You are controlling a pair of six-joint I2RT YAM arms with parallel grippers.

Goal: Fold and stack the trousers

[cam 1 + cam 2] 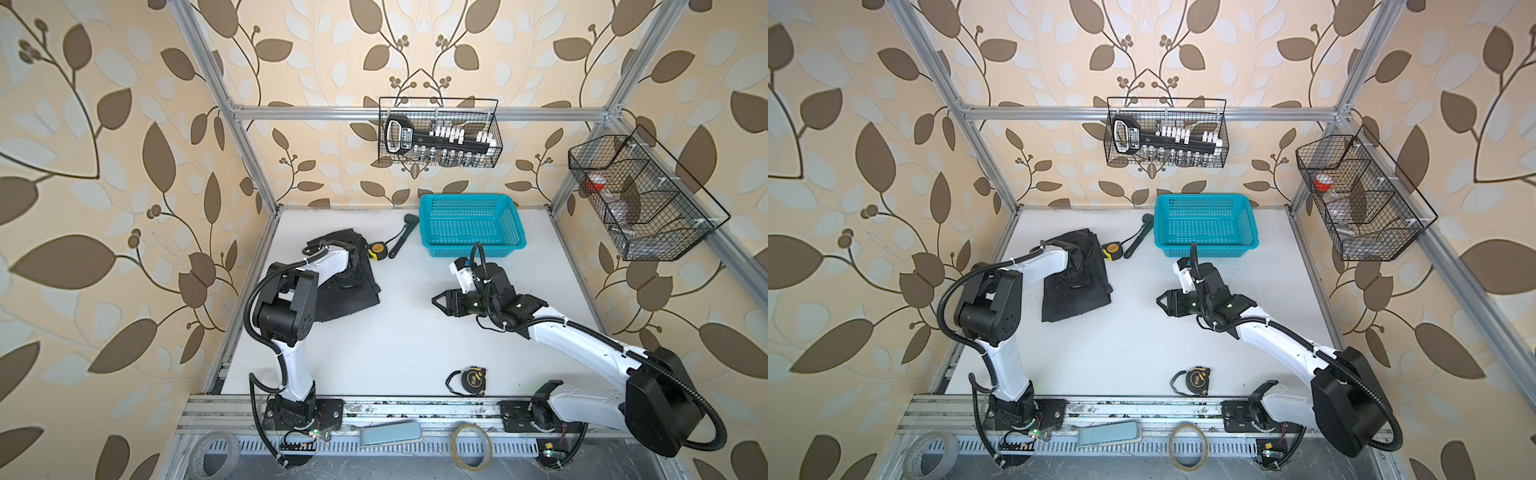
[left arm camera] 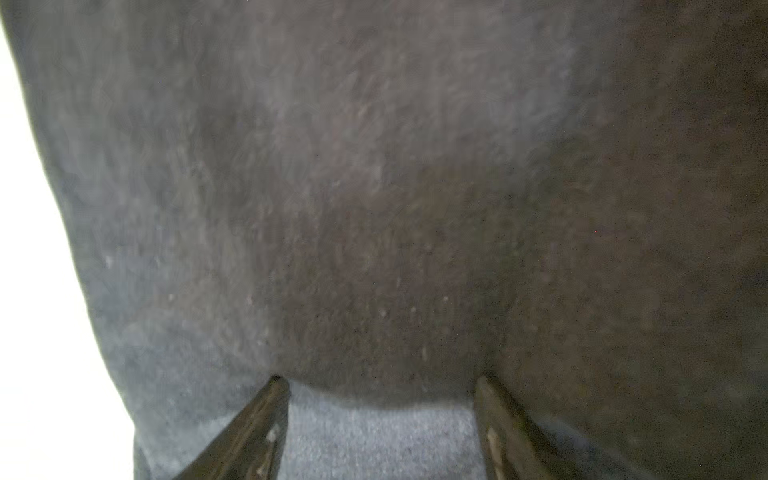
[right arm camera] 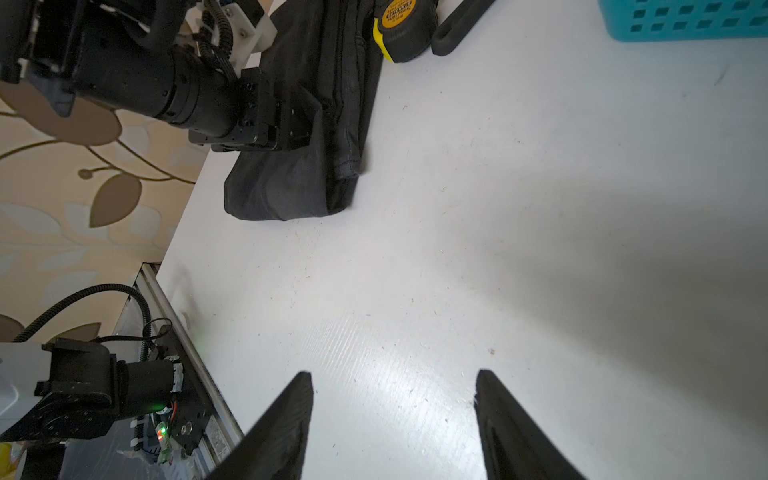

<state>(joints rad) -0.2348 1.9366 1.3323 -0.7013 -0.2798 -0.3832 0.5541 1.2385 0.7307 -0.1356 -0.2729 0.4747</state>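
Observation:
The trousers (image 1: 347,307) (image 1: 1075,305) lie folded into a dark, compact bundle at the table's left rear. My left gripper (image 1: 345,280) (image 1: 1073,279) points down onto the middle of the bundle. In the left wrist view the charcoal cloth (image 2: 374,187) fills the frame, and the left gripper (image 2: 382,382) stands open with its tips resting on the fabric and nothing pinched. My right gripper (image 1: 436,301) (image 1: 1160,300) hovers open over bare table right of centre, well apart from the trousers (image 3: 291,187). In its wrist view the right gripper (image 3: 392,374) holds nothing.
A turquoise basket (image 1: 473,249) (image 1: 1208,249) stands at the back. A yellow tape measure (image 1: 377,250) (image 1: 1111,250) and a black wrench (image 1: 401,237) lie just beside the trousers. A second tape measure (image 1: 471,379) sits near the front edge. Wire baskets (image 1: 440,133) hang on the walls.

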